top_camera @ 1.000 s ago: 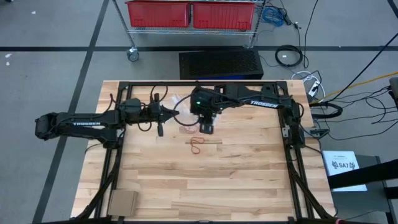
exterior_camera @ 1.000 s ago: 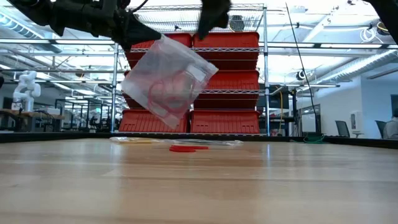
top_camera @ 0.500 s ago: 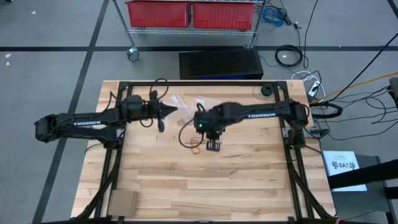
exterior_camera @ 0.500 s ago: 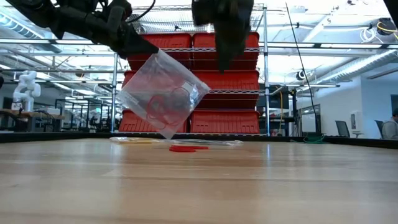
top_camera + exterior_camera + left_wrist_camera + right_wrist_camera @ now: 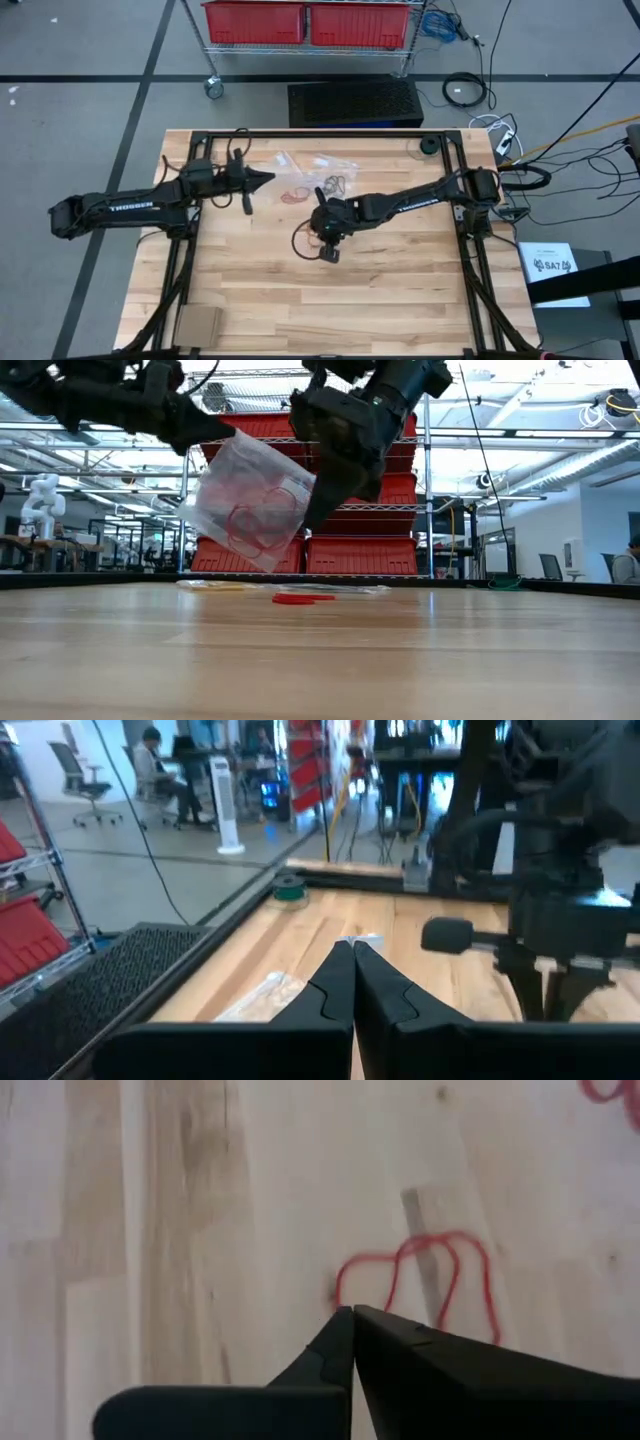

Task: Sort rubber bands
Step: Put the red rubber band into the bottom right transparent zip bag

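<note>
The right gripper point(image 5: 352, 1312), jaws closed empty, is hovering just short of a red rubber band point(image 5: 420, 1275) lying on the counter point(image 5: 400, 280); the left gripper point(image 5: 215, 428), jaws clamped, is holding up the clear bag point(image 5: 250, 500).

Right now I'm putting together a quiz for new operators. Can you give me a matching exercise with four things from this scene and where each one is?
Things:
1. clear plastic bag
2. dark rubber bands
3. cardboard piece
4. right gripper

Places or states:
A. on the table, at the corner at the high view's bottom left
B. shut, beside a red rubber band
C. hanging from the shut left gripper
D. in a clear bag lying on the wood, toward the back of the table

Pairs: 1-C, 2-D, 3-A, 4-B
</note>
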